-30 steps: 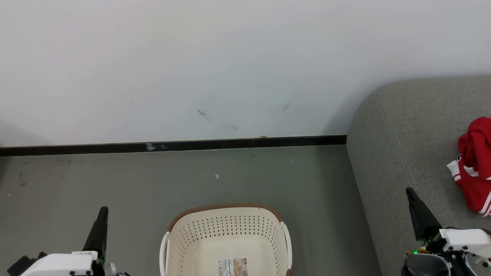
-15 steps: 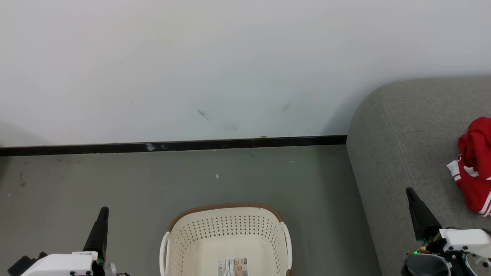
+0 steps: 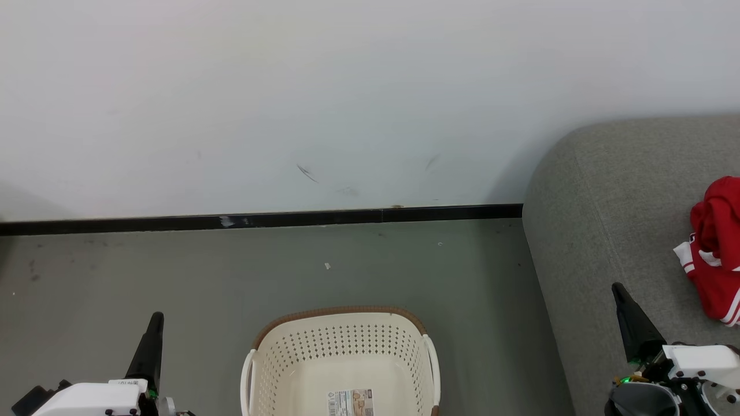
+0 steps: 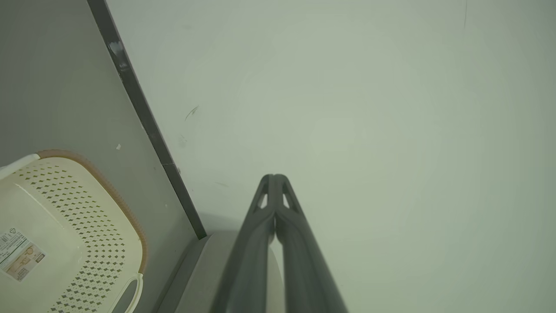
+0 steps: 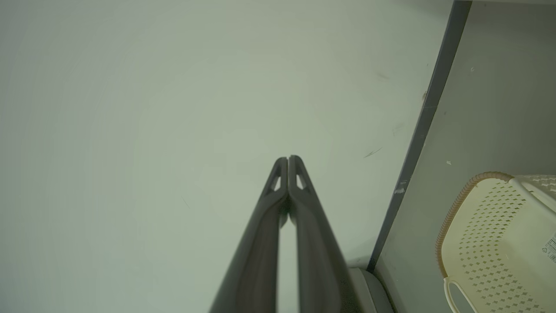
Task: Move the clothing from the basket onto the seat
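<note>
The cream basket (image 3: 344, 355) with a brown rim stands on the floor at bottom centre; I see only a label inside it. It also appears in the left wrist view (image 4: 65, 234) and the right wrist view (image 5: 499, 234). Red clothing (image 3: 716, 254) with white stripes lies on the grey seat (image 3: 613, 219) at the right edge. My left gripper (image 3: 156, 316) is shut and empty, left of the basket, fingertips together (image 4: 273, 177). My right gripper (image 3: 617, 286) is shut and empty over the seat's front part, left of the clothing, fingertips together (image 5: 288, 158).
A white wall (image 3: 347, 98) with a black skirting strip (image 3: 260, 220) runs behind the grey floor (image 3: 173, 271). The seat's rounded side stands close to the basket's right. Small scuffs mark the wall.
</note>
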You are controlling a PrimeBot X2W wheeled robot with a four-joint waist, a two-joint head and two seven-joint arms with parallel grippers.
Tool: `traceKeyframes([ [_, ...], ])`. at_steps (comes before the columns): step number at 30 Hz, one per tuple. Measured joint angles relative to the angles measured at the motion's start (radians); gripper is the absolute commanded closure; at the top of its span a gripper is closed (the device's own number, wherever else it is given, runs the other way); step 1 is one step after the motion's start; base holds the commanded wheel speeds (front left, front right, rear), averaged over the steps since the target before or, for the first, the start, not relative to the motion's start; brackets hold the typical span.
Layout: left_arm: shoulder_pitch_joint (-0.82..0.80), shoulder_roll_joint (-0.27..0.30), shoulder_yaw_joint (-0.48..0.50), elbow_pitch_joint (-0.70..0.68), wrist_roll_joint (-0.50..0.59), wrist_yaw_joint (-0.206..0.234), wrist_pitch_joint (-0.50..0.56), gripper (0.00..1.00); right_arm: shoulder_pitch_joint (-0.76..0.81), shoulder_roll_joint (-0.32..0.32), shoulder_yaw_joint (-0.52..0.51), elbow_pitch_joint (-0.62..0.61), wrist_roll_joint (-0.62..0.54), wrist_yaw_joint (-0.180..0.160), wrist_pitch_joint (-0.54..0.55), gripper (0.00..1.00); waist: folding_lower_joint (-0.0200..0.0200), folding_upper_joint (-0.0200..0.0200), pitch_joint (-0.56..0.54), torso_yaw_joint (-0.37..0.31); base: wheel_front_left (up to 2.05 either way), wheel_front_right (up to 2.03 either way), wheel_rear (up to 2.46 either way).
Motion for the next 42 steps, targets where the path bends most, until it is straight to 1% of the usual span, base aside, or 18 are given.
traceKeyframes([
  [3,0.000,0.000,0.000,0.001,0.000,-0.007,0.000,1.00,0.000,0.000,0.000,0.000,0.000,0.000,0.000,1.00,0.0000,0.0000,0.000,0.000,0.00,0.00,0.00],
  [42,-0.001,0.000,0.001,0.007,0.000,-0.008,0.000,1.00,0.000,-0.003,0.001,0.000,0.000,0.000,0.000,1.00,-0.0001,0.0000,0.000,0.000,0.00,0.00,0.00],
])
